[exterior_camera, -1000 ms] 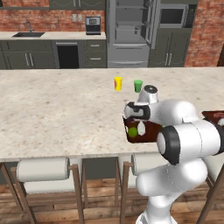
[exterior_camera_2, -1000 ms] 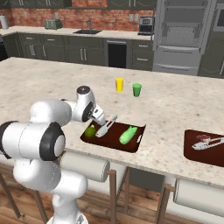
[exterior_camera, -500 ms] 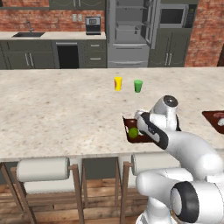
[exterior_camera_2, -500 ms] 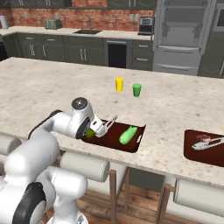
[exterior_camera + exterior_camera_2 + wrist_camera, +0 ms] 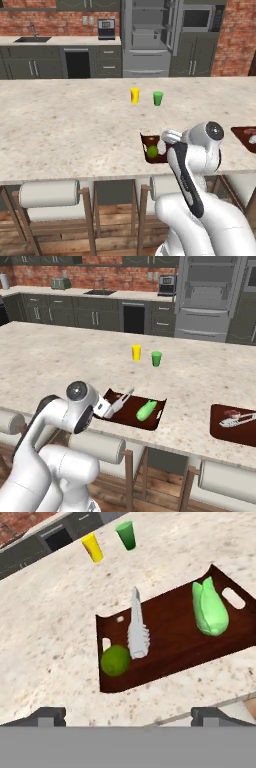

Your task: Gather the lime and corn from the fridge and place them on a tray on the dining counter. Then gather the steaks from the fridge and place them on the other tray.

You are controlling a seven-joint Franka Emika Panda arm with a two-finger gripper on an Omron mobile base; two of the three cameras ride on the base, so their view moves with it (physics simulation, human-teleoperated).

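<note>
My gripper [image 5: 128,714] hangs open and empty just back from the near edge of a dark brown tray [image 5: 175,643] on the dining counter [image 5: 70,130]. The lime [image 5: 115,660] lies at the tray's near left corner, free of my fingers. The corn [image 5: 210,609], in a pale green husk, rests at the tray's right end. Between them lies a silver utensil [image 5: 137,629]. In the left base view the lime [image 5: 152,151] sits beside my hand. A second tray [image 5: 233,424] to the right carries a steak [image 5: 231,414] and another silver utensil [image 5: 241,418]. The fridge [image 5: 207,293] stands at the back wall.
A yellow cup [image 5: 136,352] and a green cup [image 5: 156,358] stand on the counter beyond the tray. White-cushioned stools [image 5: 49,193] line the counter's near side. Dark cabinets and a sink run along the brick wall behind.
My arm has folded back and lower toward the counter's near edge, drawing the hand away from the tray. The lime, corn and utensil have stayed put.
</note>
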